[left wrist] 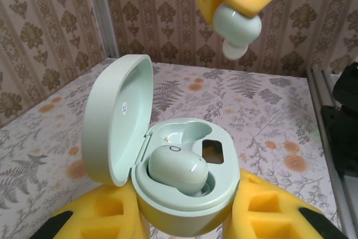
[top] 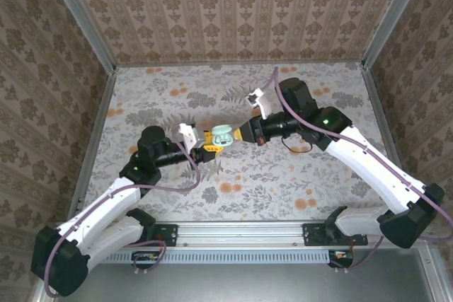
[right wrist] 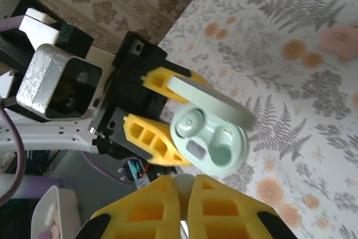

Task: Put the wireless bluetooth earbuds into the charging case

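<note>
The mint-green charging case (left wrist: 187, 186) is gripped between the yellow fingers of my left gripper (left wrist: 187, 216), its lid (left wrist: 114, 121) swung open to the left. One earbud (left wrist: 176, 170) sits in the near socket; the far socket (left wrist: 187, 132) is bare. In the top view the case (top: 223, 134) hangs mid-table between both arms. My right gripper (right wrist: 184, 186) is shut on the second earbud (left wrist: 238, 29), which hangs above and beyond the case in the left wrist view. In the right wrist view the case (right wrist: 211, 141) lies just past my right fingertips.
The floral tablecloth (top: 283, 175) covers the table, with patterned walls and metal posts (top: 99, 40) around it. The left wrist camera block (right wrist: 59, 82) stands close behind the case. A metal rail (top: 241, 231) runs along the near edge.
</note>
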`<state>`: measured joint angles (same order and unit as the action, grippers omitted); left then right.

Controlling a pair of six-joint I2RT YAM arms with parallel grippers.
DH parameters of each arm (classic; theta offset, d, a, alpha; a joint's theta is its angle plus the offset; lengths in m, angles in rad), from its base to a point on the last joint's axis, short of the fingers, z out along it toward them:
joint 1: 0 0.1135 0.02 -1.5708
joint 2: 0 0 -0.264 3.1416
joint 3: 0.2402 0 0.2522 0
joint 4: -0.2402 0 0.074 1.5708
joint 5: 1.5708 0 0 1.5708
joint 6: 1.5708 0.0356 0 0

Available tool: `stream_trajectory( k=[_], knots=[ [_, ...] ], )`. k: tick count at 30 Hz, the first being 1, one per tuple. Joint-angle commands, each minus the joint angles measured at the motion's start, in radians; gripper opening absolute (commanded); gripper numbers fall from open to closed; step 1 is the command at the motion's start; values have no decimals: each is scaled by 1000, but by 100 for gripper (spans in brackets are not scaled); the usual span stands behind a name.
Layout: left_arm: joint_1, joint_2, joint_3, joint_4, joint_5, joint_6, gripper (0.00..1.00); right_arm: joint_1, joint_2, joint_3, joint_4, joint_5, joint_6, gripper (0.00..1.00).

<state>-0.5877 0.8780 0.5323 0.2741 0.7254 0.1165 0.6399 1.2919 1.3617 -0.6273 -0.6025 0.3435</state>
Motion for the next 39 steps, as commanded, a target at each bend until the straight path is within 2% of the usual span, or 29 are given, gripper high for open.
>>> stream_trajectory(
  k=[1, 15, 25, 29, 31, 35, 39],
  knots=[
    [-3, 1, 47, 22, 73, -34, 0, 24, 39, 47, -3, -29, -26, 7],
    [-8, -19, 46, 12, 100, -59, 0, 52, 59, 27, -18, 4, -69, 7],
    [-15, -18, 50, 8, 101, -61, 0, 52, 84, 16, -23, -31, -67, 7],
    [-16, -16, 52, 7, 97, -59, 0, 52, 85, 12, -45, -18, -74, 11],
    [-17, -16, 52, 8, 97, -58, 0, 52, 81, 12, -58, 3, -75, 21],
    [-20, -18, 50, 6, 96, -60, 0, 52, 70, 19, -74, 52, -75, 33],
    [-24, -20, 49, 3, 93, -60, 0, 52, 66, 42, -84, 83, -67, 37]
  ],
)
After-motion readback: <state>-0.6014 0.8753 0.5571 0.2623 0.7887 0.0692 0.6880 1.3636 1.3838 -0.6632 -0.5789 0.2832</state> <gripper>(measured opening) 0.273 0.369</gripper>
